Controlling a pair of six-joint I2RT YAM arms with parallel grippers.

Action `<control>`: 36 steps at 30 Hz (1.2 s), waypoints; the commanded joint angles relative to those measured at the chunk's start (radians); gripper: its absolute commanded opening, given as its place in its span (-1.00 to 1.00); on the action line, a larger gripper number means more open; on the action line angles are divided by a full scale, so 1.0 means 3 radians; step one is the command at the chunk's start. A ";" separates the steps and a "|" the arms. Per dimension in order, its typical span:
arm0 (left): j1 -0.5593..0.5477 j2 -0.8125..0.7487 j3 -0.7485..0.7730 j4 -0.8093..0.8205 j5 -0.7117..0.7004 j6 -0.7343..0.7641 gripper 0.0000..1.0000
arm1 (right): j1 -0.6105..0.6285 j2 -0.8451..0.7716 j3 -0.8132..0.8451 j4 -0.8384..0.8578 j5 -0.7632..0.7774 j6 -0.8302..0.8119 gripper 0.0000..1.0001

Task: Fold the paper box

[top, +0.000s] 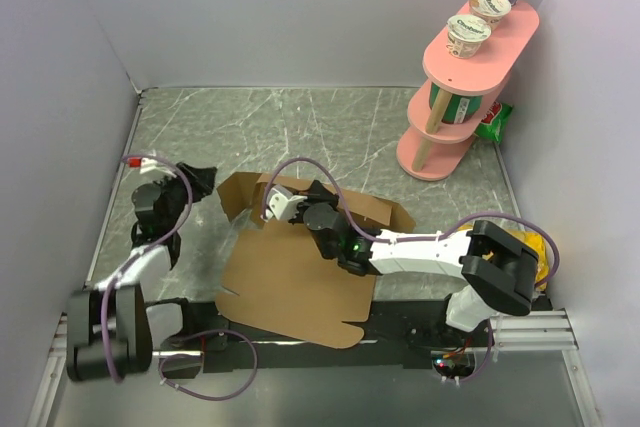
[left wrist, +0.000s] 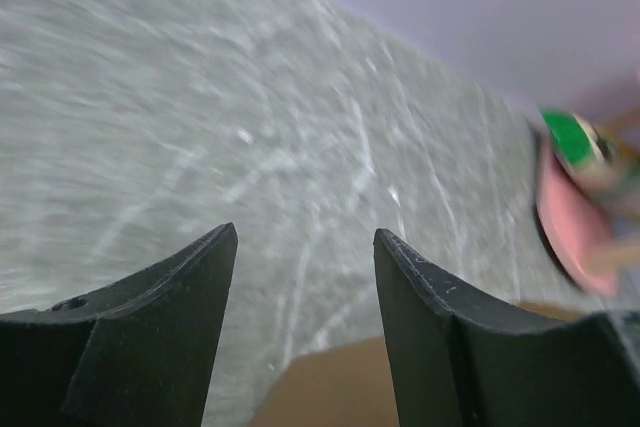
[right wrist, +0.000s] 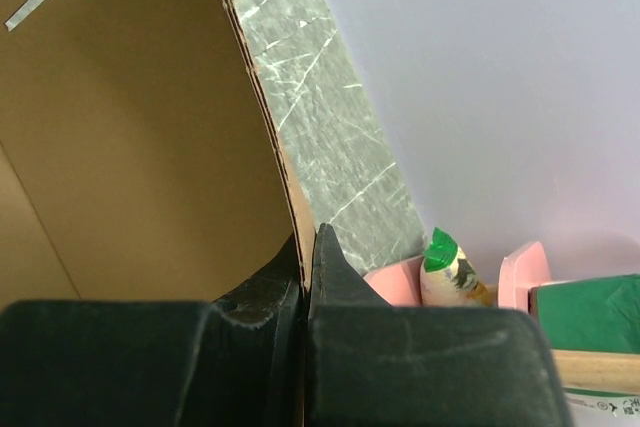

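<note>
The paper box [top: 295,282] is a brown cardboard sheet lying mostly flat in the middle of the table, with flaps raised along its far edge. My right gripper [top: 275,203] reaches over it from the right. In the right wrist view that gripper [right wrist: 308,239] is shut on the thin edge of a raised flap [right wrist: 130,127]. My left gripper [top: 205,179] hovers just off the sheet's far left corner. In the left wrist view it [left wrist: 305,239] is open with nothing between its fingers, and a corner of the cardboard [left wrist: 330,392] lies below the gap.
A pink tiered shelf [top: 465,77] stands at the back right with yogurt cups [top: 468,35] on top and a green packet [top: 492,119] beside it. A yellow object [top: 535,247] lies by the right arm's base. Grey walls close in the left, back and right.
</note>
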 commanded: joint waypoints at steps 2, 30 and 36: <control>0.0000 0.0750 0.0103 0.1143 0.1169 0.0032 0.19 | -0.0045 0.0083 -0.0127 -0.0340 -0.0119 0.0440 -1.00; -0.1033 0.0230 -0.0351 0.0511 0.0643 0.0583 0.24 | -0.0070 0.0415 -0.0612 0.1014 0.0214 -0.0219 -1.00; -0.1073 0.0093 -0.0499 0.0557 0.0843 0.0578 0.31 | -0.0040 0.0614 -0.0709 0.1683 0.0464 -0.0608 -1.00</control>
